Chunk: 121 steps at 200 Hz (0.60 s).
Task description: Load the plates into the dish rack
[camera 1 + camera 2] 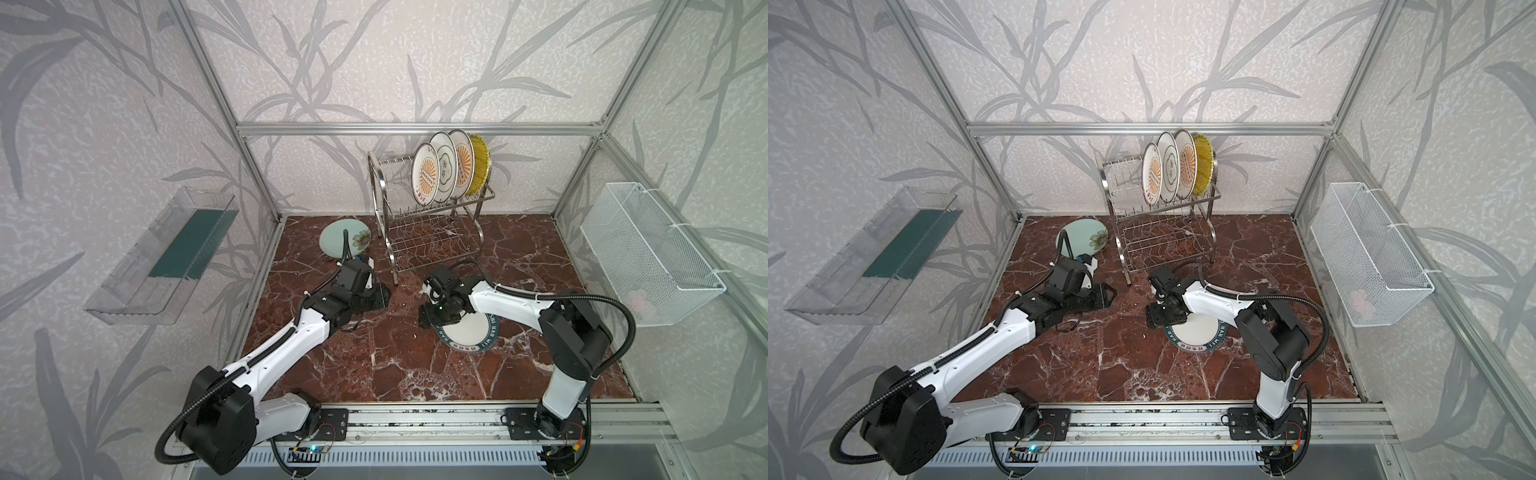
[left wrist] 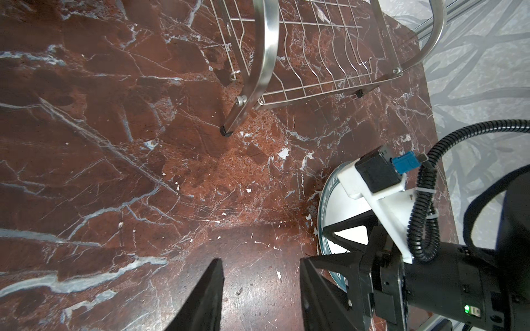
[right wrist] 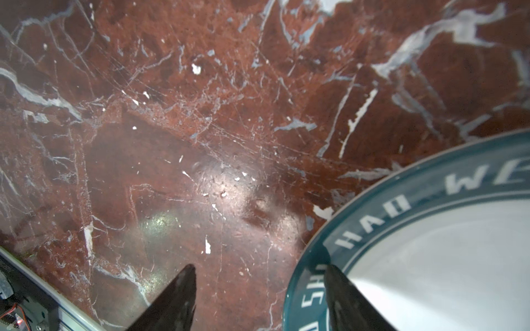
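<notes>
Both top views show the table [image 1: 415, 374], red-brown marble with pale veins, as the floor of the cell. At its far edge stands the rack [image 1: 432, 232] [image 1: 1163, 237], two tiers of shiny wire. A clear tray [image 1: 137, 291] hangs on the left wall and a white mesh basket [image 1: 648, 249] on the right wall. Four plates [image 1: 444, 168] stand on edge in the right half of the rack's upper tier: sunburst, quatrefoil, sunburst, then yellow ribbed at the right end. The mint plate [image 1: 334, 243] lies flat on the table just left of the rack, behind the left arm's wrist. The teal-rimmed plate [image 1: 469, 334] [image 3: 430, 258] lies flat in front of the rack, partly under the right arm. The left gripper [image 1: 384, 296] [image 2: 259, 262] hangs well above bare marble near the rack's front left foot, its jaws parted with nothing between them. The right gripper [image 1: 422, 318] [image 3: 258, 268] sits at the left edge of the teal-rimmed plate with its jaws spread. In the right wrist view one finger [image 3: 344, 301] lies over the lettered rim and the other over marble beside the plate, so the rim falls between them, unclamped. I cannot tell whether that finger touches the rim.
</notes>
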{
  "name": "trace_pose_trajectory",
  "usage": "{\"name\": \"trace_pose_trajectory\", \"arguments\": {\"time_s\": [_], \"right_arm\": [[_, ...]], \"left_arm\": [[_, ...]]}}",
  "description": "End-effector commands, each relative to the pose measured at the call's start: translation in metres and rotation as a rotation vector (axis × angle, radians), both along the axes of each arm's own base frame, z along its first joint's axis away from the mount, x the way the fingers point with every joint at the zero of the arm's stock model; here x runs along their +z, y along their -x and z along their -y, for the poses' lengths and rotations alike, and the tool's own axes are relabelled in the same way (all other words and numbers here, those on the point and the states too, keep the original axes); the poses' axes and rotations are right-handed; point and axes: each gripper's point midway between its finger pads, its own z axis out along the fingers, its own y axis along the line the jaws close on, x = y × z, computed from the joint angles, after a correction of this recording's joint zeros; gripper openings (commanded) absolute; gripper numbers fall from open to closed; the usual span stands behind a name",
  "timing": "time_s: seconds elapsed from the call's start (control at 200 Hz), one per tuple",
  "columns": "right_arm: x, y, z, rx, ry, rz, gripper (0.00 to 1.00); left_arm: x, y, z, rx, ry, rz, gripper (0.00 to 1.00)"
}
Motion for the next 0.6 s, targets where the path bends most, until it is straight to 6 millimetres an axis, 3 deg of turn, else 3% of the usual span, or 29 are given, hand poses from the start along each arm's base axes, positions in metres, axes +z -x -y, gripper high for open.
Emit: {"name": "trace_pose_trajectory", "arguments": {"time_s": [0.0, 0.095, 0.12, 0.345, 0.6], "right_arm": [[0.016, -0.005, -0.002, -0.010, -0.042, 0.023, 0.70], [0.028, -0.009, 0.008, -0.037, -0.077, 0.039, 0.69], [0.040, -0.011, 0.011, -0.047, -0.101, 0.063, 0.69], [0.082, -0.022, 0.053, -0.134, -0.166, 0.155, 0.68], [0.094, -0.024, 0.121, -0.301, -0.184, 0.211, 0.67]], "left_arm": [[0.001, 0.003, 0.001, 0.006, 0.037, 0.003, 0.43], [-0.005, 0.005, 0.004, 0.019, 0.072, -0.019, 0.43], [-0.006, 0.005, 0.006, 0.019, 0.085, -0.025, 0.43], [-0.021, 0.009, 0.026, 0.043, 0.233, -0.077, 0.43], [-0.049, 0.015, 0.075, 0.007, 0.340, -0.150, 0.43]]}}
